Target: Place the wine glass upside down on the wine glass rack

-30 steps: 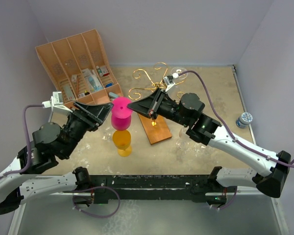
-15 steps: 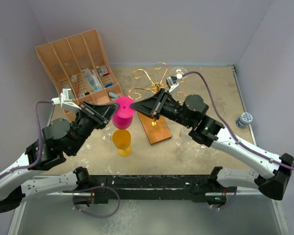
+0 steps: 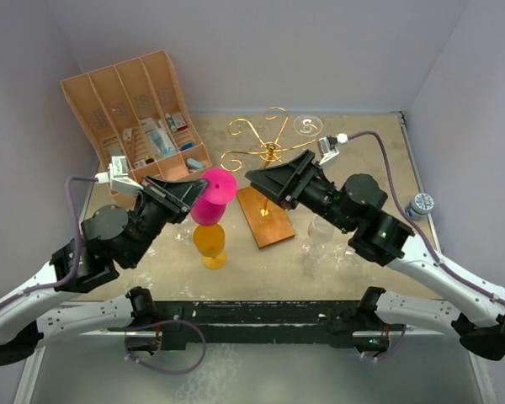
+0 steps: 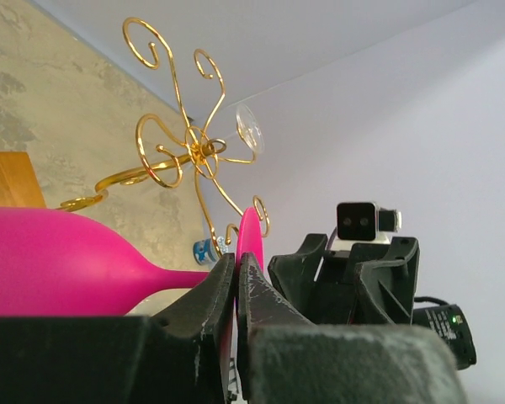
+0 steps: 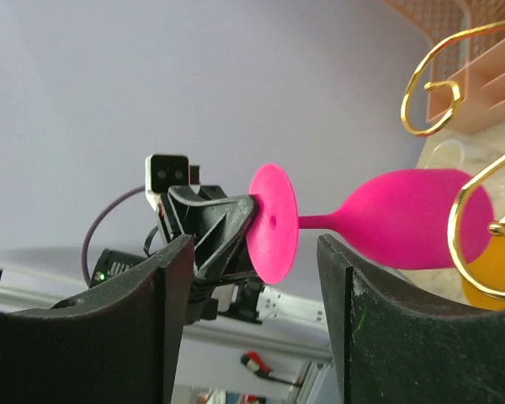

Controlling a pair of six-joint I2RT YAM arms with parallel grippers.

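The pink wine glass hangs in the air above the table, tilted, foot uppermost. My left gripper is shut on the rim of its round foot, with the bowl to the left in the left wrist view. My right gripper stands open a short way right of the glass; in its wrist view the foot sits untouched between the wide-apart fingers. The wine glass rack, gold wire on a brown wooden base, stands just behind the right gripper.
An orange glass stands under the pink one. A clear glass hangs on the rack, and another clear glass stands right of the base. The tan organiser box is at the back left, a small bottle at the right edge.
My left gripper shut on the pink glass's foot. My right gripper let go of it, opened and drew back to the right. The glass tilted a little.
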